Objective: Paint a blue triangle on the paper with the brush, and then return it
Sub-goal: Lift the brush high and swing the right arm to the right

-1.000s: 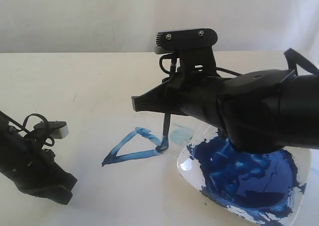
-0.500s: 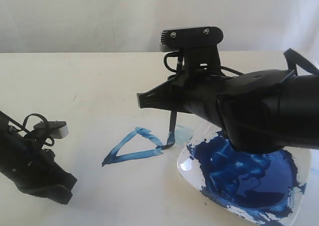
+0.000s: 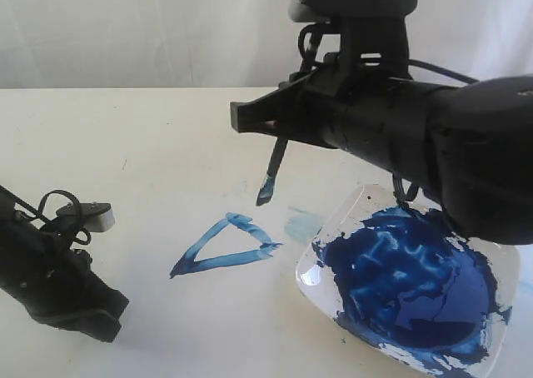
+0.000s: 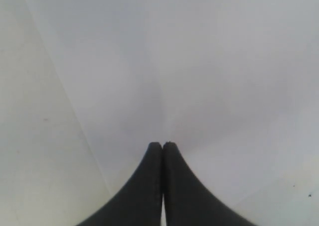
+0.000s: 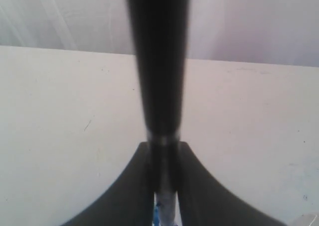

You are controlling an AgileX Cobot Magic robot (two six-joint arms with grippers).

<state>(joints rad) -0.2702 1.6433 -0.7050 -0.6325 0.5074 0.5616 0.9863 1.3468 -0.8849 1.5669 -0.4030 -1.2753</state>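
Blue paint everywhere on the right: a dark paint pool (image 3: 400,286) fills the white dish (image 3: 310,266), and the right arm's black bulk leans over the dish's far side, hiding that edge. The right gripper (image 3: 241,116) has its jaws clamped on the brush (image 3: 273,168), which hangs tilted with its blue tip in the air, clear of the paper (image 3: 166,195). Just below that tip lies the blue triangle (image 3: 223,246), streaky, its long point aimed away from the dish, and a pale smudge (image 3: 301,224) sits between triangle and dish. From the right wrist, the handle blocks the middle of the view. Down at the left, the left gripper (image 4: 162,147) rests low over the sheet, jaws pressed together on nothing, well apart from the triangle.
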